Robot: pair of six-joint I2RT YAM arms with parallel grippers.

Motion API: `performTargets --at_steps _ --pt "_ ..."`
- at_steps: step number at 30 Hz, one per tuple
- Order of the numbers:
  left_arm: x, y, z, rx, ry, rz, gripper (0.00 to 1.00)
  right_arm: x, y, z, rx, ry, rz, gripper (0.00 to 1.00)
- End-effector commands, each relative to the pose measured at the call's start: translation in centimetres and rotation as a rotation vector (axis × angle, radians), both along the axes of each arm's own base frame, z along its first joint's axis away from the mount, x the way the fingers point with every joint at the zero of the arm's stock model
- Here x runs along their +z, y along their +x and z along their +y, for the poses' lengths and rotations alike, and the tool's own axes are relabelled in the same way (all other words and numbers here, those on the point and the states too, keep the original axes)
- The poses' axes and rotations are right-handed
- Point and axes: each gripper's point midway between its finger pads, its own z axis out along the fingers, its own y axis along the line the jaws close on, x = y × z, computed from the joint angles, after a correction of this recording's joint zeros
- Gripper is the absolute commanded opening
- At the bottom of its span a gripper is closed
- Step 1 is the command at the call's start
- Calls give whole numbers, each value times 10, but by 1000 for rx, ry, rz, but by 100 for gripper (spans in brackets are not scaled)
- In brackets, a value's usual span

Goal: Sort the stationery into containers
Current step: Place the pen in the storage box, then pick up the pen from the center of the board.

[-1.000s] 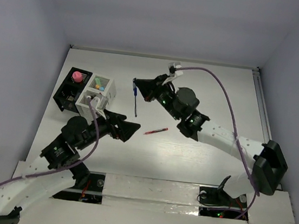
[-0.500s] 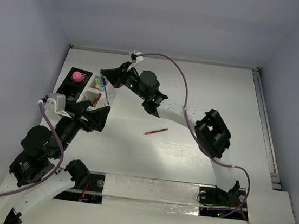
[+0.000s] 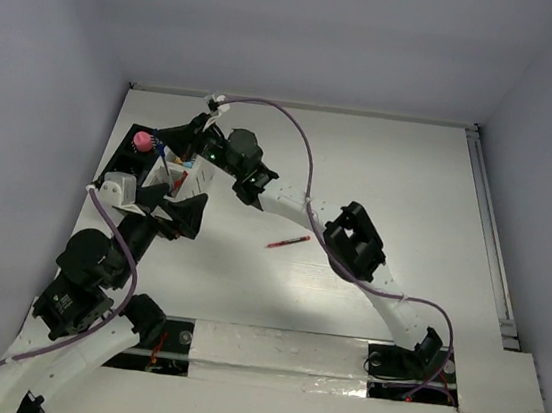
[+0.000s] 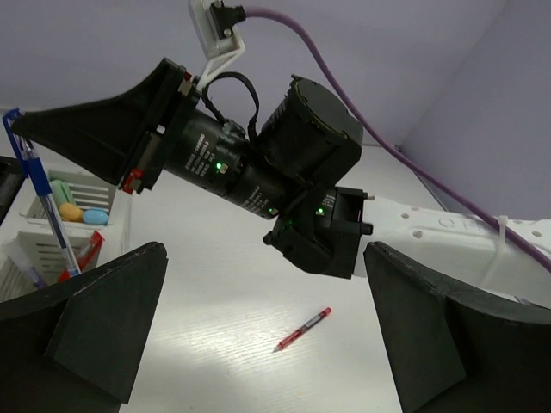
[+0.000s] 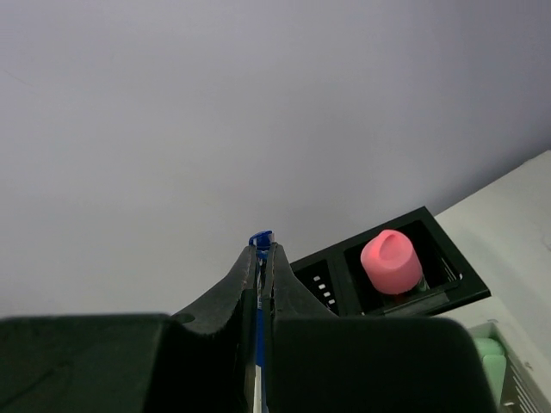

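My right gripper [image 3: 166, 145] is shut on a blue pen [image 3: 162, 159] and holds it upright over the containers; the right wrist view shows the pen's blue cap [image 5: 261, 241] pinched between the shut fingers. The black slotted box [image 3: 121, 175] holds a pink-topped stubby piece [image 3: 143, 140], also in the right wrist view [image 5: 392, 261]. The adjoining white slatted box [image 4: 112, 232] holds mint green, orange [image 4: 71, 212] and pale blue bits and a red pen. Another red pen [image 3: 289, 240] lies on the table, also in the left wrist view [image 4: 303, 329]. My left gripper [image 3: 177, 207] is open and empty beside the white box.
The right arm [image 3: 353, 238] stretches across the table from bottom right to upper left, its purple cable [image 3: 295, 133] arching above. The containers stand at the table's far left, close to the left wall [image 3: 33, 136].
My right gripper has carried the blue pen left from mid-table to above the containers. My left arm has swung back and left, next to the white box.
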Motion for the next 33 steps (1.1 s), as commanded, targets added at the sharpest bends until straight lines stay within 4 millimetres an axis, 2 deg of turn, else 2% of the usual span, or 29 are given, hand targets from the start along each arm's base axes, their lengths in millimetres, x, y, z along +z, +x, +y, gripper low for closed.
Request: performTargets --at_steps 1,4,5,6,9,10,13,14,15,16,18,19,21,22,23,24,25,26,28,29,30,31,32,33 --pt "10 8 2 15 3 -52 99 2 -5 5 15 11 -33 0" --pt "11 10 0 -2 13 -64 99 -7 -6 5 13 -5 -22 1" --pt "10 12 2 3 20 -64 99 -6 -6 3 11 -12 -30 6" --pt "11 13 3 8 20 -69 99 -3 -9 3 20 -18 -39 20" --pt "12 16 3 8 18 -74 99 14 -14 -4 19 -24 -79 42" --pt "12 16 1 -3 18 -73 99 15 -16 -5 22 -35 -79 53" --pt "11 18 1 -4 17 -68 99 29 -25 -16 25 -60 -105 64" --pt "10 18 0 -7 15 -64 99 32 -27 -19 23 -63 -110 64" --pt "10 18 -1 -11 14 -62 99 48 -31 -27 16 -51 -124 64" --pt "10 18 -1 -13 9 -61 99 32 -29 -32 -9 -84 -89 63" --pt "12 18 -4 -27 -5 -59 99 29 -27 -48 -37 -104 -68 60" --pt "12 18 -6 -35 -4 -56 99 24 -35 -64 -50 -129 -45 54" --pt "8 20 -20 -100 1 -33 99 13 -36 -89 -96 -167 -12 37" --pt "5 22 -25 -122 5 -15 99 34 -35 -116 -166 -153 -5 21" --pt "-6 28 -39 -179 21 37 99 -8 -33 -138 -213 -235 64 12" --pt "-12 31 -47 -210 15 69 99 -17 -31 -156 -256 -262 102 4" --pt "-19 33 -55 -243 14 97 99 -38 -19 -185 -363 -321 173 0" --pt "-36 37 -69 -306 20 157 99 -50 -29 -214 -402 -346 226 0" --pt "-37 38 -85 -380 -37 170 99 -72 -35 -254 -476 -402 311 0" --pt "-54 35 -97 -443 -49 213 99 -78 -37 -274 -502 -409 335 0" --pt "-49 37 -101 -459 -83 186 99 -82 -53 -297 -512 -412 351 0" --pt "-51 37 -103 -461 -138 211 99 -88 -59 -312 -532 -427 368 0" --pt "-67 39 -107 -460 -151 243 99 -89 -66 -320 -535 -434 370 0" --pt "-65 42 -108 -456 -172 226 99 -81 -73 -332 -534 -447 323 0"
